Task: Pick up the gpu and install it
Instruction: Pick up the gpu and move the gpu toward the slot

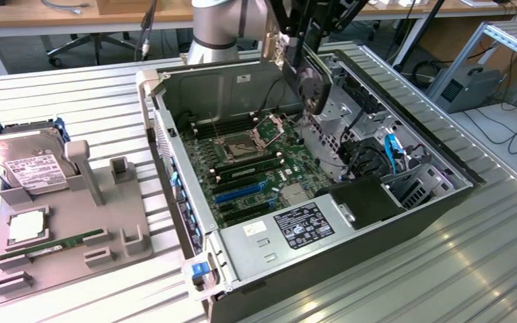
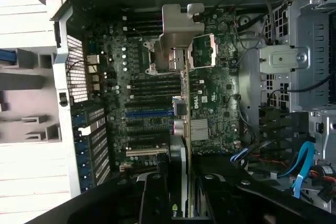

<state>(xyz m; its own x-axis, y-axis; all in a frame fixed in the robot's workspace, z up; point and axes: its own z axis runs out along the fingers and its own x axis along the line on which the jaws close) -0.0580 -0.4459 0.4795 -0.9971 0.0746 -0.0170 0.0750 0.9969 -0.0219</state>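
While my black gripper [image 2: 182, 182], half closed, clamps the green, black-fanned gpu [image 1: 315, 84] edge-down over the green motherboard [image 1: 268, 168], I fear slight tilt would miss the blue slot [image 1: 240, 193] and scrape components.

We find the computer case [image 1: 162, 134] open on top, with the way down to the motherboard [image 1: 258, 171] free. A drive cage [image 1: 344, 111] and blue cables [image 1: 392, 149] crowd the exterior view's right. A power supply [image 1: 299, 225] fills the near end, and the gpu [image 1: 314, 84], gripped in the jaws, hangs overhead.
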